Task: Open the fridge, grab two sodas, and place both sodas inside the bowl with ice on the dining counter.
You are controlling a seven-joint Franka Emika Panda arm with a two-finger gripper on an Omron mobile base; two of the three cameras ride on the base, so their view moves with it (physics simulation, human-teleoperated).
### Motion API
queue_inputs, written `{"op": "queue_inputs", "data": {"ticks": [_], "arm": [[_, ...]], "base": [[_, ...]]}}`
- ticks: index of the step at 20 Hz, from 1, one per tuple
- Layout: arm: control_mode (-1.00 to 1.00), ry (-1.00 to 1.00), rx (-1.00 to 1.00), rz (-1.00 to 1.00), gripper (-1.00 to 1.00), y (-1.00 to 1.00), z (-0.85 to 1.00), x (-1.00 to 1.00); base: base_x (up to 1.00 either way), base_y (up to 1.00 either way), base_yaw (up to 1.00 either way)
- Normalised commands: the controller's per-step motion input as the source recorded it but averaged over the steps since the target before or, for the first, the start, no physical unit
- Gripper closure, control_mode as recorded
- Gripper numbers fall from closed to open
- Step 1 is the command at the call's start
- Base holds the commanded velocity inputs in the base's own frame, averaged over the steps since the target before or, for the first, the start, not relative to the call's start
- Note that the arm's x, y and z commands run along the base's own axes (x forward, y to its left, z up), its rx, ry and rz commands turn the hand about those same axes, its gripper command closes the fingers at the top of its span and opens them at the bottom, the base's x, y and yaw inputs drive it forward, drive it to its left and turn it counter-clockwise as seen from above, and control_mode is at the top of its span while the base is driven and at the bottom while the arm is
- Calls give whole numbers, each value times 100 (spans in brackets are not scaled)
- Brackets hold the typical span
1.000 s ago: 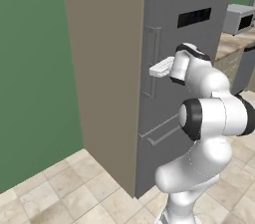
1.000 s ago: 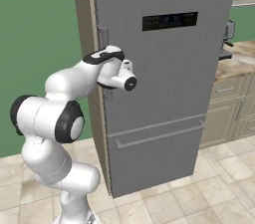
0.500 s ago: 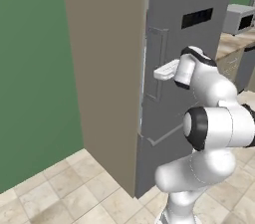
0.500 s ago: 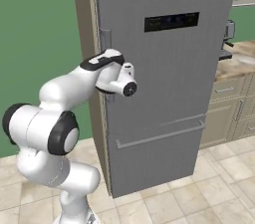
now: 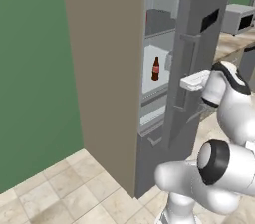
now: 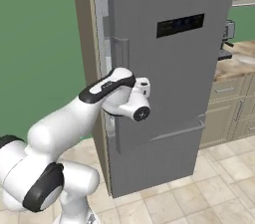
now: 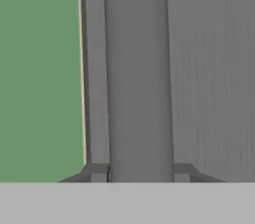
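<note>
**Hand view: jaws shut on the fridge handle**

Hand view has the two dark fingertips (image 7: pixel 98 172) on either side of the long grey handle (image 7: pixel 139 73), squeezing it. So the jaws are closed on the handle. From the left base view, the gripper (image 5: pixel 188 81) holds the fridge (image 5: pixel 114 68) door, which is swung partly open. Inside, a small brown cola bottle (image 5: pixel 155 68) stands upright on a pale shelf (image 5: pixel 154 86).

The door looks big, stiff and heavy, so it likely needs a slow, steady pull. The bottle looks light, smooth and maybe slippery. A grab around its wide middle seems safest.
</note>
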Motion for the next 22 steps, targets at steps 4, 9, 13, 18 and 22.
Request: {"op": "queue_inputs", "data": {"ticks": [4, 9, 13, 18, 22], "arm": [[-100, 7, 9, -19, 100, -91, 0, -96], [-100, 8, 7, -18, -100, -68, 3, -77], [-100, 1, 1, -14, -100, -20, 13, -65], [-100, -1, 0, -9, -100, 0, 31, -63], [-100, -3, 0, -5, -100, 2, 38, -67]], "base": [[0, 0, 0], [0, 0, 0], [0, 0, 0], [0, 0, 0], [0, 0, 0]]}}
